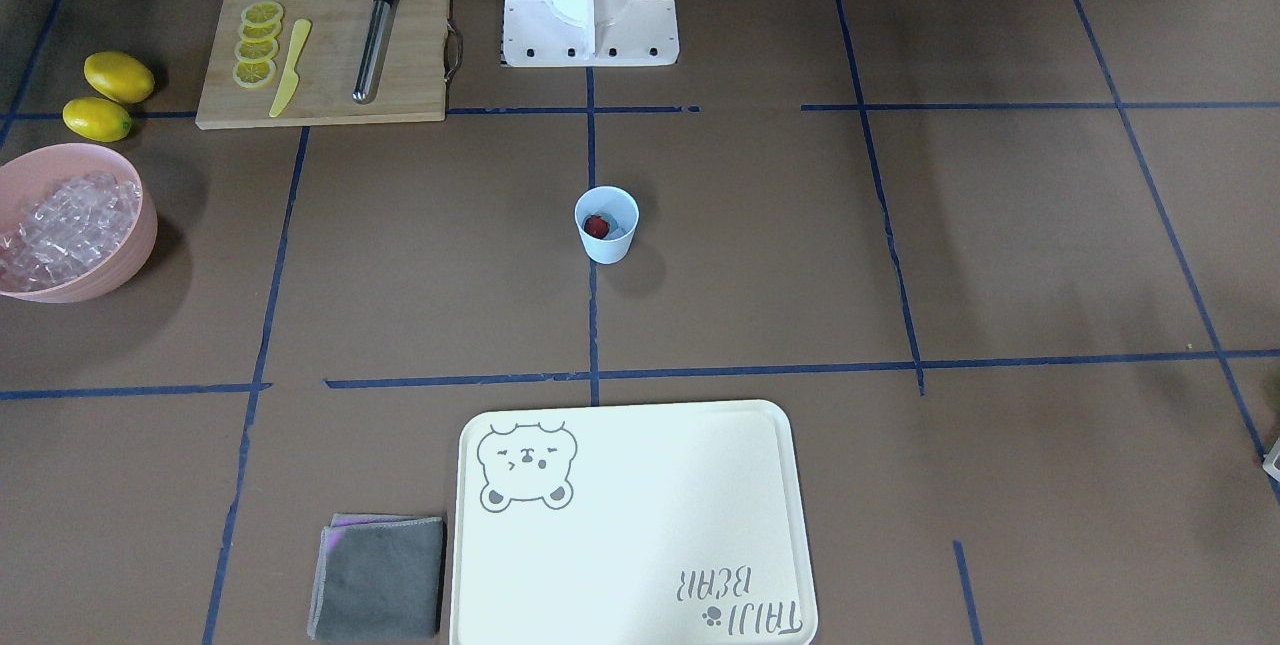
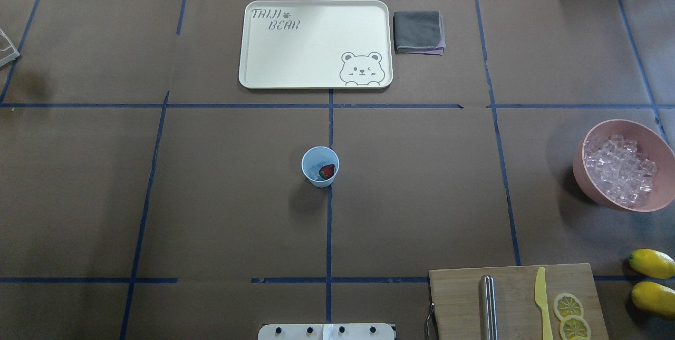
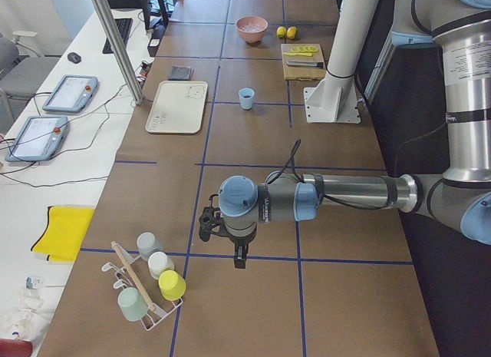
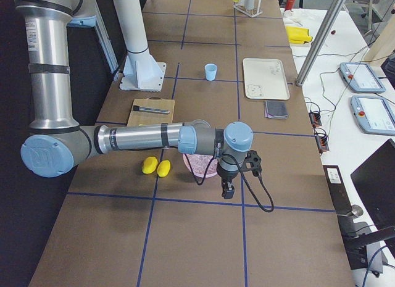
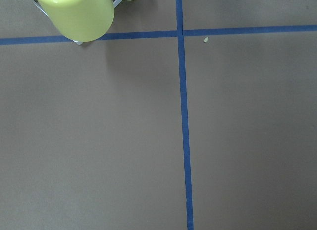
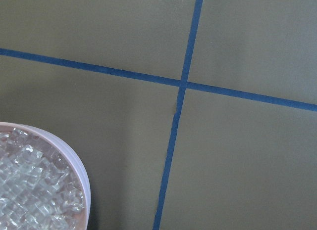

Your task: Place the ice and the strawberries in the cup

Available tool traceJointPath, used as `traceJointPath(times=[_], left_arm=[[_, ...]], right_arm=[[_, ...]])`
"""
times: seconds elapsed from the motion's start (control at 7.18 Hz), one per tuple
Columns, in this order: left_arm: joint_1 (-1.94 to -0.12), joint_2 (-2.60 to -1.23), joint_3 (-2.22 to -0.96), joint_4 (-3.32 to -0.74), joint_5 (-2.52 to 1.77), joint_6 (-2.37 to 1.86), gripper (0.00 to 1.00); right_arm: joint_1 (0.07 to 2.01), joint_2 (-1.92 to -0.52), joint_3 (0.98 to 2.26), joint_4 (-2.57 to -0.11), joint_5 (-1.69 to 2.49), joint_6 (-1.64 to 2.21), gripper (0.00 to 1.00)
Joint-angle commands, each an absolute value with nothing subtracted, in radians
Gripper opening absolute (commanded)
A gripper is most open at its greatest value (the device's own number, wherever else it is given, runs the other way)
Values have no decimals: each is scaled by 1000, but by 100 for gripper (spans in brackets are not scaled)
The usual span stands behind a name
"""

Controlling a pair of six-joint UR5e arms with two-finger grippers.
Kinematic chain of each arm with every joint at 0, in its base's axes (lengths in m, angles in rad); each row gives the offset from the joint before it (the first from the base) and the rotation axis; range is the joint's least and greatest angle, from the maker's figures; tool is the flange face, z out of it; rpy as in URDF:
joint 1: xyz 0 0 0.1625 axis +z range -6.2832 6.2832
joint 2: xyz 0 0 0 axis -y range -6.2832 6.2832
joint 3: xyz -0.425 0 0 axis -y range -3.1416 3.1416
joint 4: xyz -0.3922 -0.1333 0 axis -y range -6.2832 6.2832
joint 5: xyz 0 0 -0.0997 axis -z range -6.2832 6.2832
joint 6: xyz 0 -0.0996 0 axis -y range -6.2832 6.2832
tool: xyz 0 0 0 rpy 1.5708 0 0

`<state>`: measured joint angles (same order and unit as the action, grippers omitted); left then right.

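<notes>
The pale blue cup (image 1: 606, 243) (image 2: 320, 179) stands upright at the table's middle on a blue tape line. Inside it lie one dark red strawberry (image 1: 597, 226) (image 2: 327, 171) and a little ice (image 2: 315, 172). More ice (image 1: 65, 225) (image 2: 619, 171) (image 6: 29, 195) fills a pink bowl (image 1: 110, 270) (image 2: 590, 182). My left gripper (image 3: 239, 257) hangs far from the cup, near a cup rack, and shows only in the exterior left view, so I cannot tell its state. My right gripper (image 4: 228, 191) hangs beside the pink bowl, state also unclear.
A cream bear tray (image 2: 295, 74) and a folded grey cloth (image 2: 419, 31) lie beyond the cup. A wooden cutting board (image 1: 400, 85) carries lemon slices (image 1: 257, 45), a yellow knife (image 1: 290, 68) and a metal tube (image 1: 372, 43). Two lemons (image 1: 110, 95) lie beside it. A rack of cups (image 3: 153, 284) stands at the left end.
</notes>
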<state>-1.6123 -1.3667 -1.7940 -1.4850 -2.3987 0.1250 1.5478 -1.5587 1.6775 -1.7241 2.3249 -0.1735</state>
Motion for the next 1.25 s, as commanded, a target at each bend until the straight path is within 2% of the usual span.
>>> traceJointPath(times=[0.0, 0.14, 1.11], left_arm=[[-1559, -1362, -1816, -1418, -2349, 126, 100], [-1552, -1364, -1841, -1354, -2333, 126, 100], [-1552, -1362, -1835, -1351, -2488, 124, 100]], right_arm=[[1548, -1559, 1678, -1724, 2326, -173, 99], [1548, -1559, 1678, -1723, 2326, -175, 99], [1546, -1557, 1664, -1724, 2329, -178, 99]])
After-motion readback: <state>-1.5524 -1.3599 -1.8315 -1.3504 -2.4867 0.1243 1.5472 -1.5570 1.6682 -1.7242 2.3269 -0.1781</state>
